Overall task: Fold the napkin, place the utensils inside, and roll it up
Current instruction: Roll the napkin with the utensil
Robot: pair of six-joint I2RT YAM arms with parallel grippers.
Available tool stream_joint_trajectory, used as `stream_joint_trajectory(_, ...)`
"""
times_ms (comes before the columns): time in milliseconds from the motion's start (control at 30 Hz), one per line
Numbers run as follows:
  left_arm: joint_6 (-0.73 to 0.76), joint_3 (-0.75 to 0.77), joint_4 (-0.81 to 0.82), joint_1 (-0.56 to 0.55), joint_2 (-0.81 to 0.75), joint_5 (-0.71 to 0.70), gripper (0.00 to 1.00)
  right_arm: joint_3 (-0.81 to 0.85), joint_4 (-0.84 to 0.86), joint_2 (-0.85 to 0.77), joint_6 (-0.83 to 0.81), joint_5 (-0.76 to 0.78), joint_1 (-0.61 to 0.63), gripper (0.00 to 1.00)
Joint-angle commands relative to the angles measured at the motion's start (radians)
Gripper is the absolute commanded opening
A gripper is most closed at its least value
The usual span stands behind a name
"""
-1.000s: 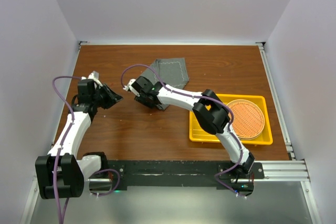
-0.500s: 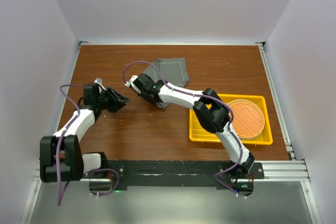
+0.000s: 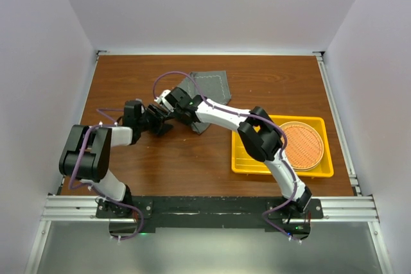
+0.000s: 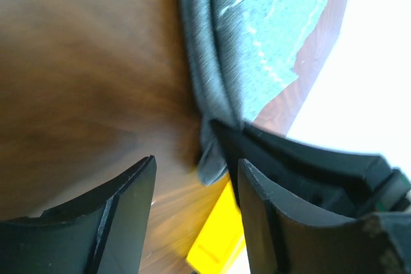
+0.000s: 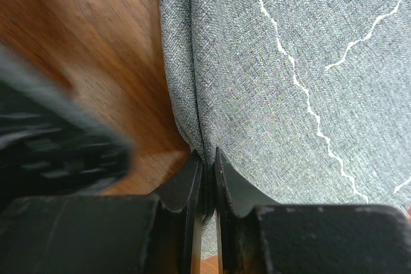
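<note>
Far-centre on surface (image 3: pixel 160 158), napkin (image 3: pixel 215 88) is laid. Doubled edge is pinched by right end effector (image 5: pixel 207 158) so layers are held together. Left end effector (image 4: pixel 196 165) is spread just beside same edge, likely for second grip.

No legible text, label, brand, number or sign was recorded in any view. Pale stitching on the dark grey felt napkin (image 5: pixel 257 62) formed plain lines, not characters. The yellow plastic tray (image 3: pixel 314 172) was unmarked.
</note>
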Motion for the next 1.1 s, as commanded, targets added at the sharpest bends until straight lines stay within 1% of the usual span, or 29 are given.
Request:
stream_joint_trajectory(0, -0.121, 0.059, 0.144, -0.021, 0.066, -0.065, 0.6, -0.029, -0.063, 0.044, 0.074, -0.155, -0.01, 0.0)
stream_joint_trajectory(133, -0.152, 0.081, 0.15, -0.024, 0.135, -0.084, 0.62, -0.037, -0.06, 0.034, 0.095, -0.189, -0.011, 0.0)
stream_joint_trajectory(267, -0.166, 0.11, 0.102, -0.047, 0.18, -0.107, 0.64, -0.042, -0.057, 0.027, 0.111, -0.213, -0.011, 0.0)
stream_joint_trajectory(400, -0.177, 0.124, 0.139, -0.073, 0.221, -0.107, 0.66, -0.045, -0.052, 0.027, 0.115, -0.229, -0.011, 0.0)
stream_joint_trajectory(567, -0.161, 0.162, 0.052, -0.105, 0.247, -0.154, 0.65, -0.037, -0.052, 0.02, 0.122, -0.241, -0.013, 0.0)
stream_joint_trajectory(633, -0.135, 0.193, -0.043, -0.115, 0.27, -0.176, 0.62, -0.037, -0.044, 0.014, 0.122, -0.242, -0.013, 0.0)
stream_joint_trajectory(667, -0.119, 0.237, -0.09, -0.122, 0.281, -0.196, 0.6, -0.036, -0.041, 0.012, 0.118, -0.242, -0.013, 0.0)
stream_joint_trajectory(700, -0.087, 0.257, -0.165, -0.128, 0.291, -0.204, 0.58, -0.034, -0.041, 0.014, 0.115, -0.242, -0.014, 0.0)
stream_joint_trajectory(733, -0.076, 0.274, -0.198, -0.136, 0.305, -0.214, 0.57, -0.028, -0.044, 0.014, 0.112, -0.253, -0.013, 0.0)
stream_joint_trajectory(767, -0.065, 0.305, -0.23, -0.153, 0.307, -0.257, 0.57, -0.025, -0.046, 0.014, 0.1, -0.264, -0.013, 0.0)
stream_joint_trajectory(800, -0.046, 0.314, -0.278, -0.161, 0.31, -0.28, 0.55, -0.025, -0.044, 0.012, 0.095, -0.267, -0.013, 0.0)
stream_joint_trajectory(867, -0.045, 0.319, -0.313, -0.168, 0.321, -0.319, 0.51, -0.034, -0.035, 0.004, 0.083, -0.27, -0.013, 0.0)
stream_joint_trajectory(900, -0.055, 0.311, -0.31, -0.168, 0.325, -0.311, 0.42, -0.037, -0.031, 0.003, 0.079, -0.269, -0.013, 0.0)
stream_joint_trajectory(967, -0.065, 0.288, -0.3, -0.167, 0.333, -0.3, 0.33, -0.037, -0.032, 0.0, 0.069, -0.27, -0.011, 0.0)
stream_joint_trajectory(1000, -0.059, 0.282, -0.292, -0.167, 0.333, -0.3, 0.24, -0.039, -0.029, -0.003, 0.066, -0.27, -0.013, 0.0)
stream_joint_trajectory(1067, -0.046, 0.271, -0.281, -0.167, 0.322, -0.297, 0.15, -0.04, -0.028, -0.008, 0.062, -0.273, -0.013, 0.0)
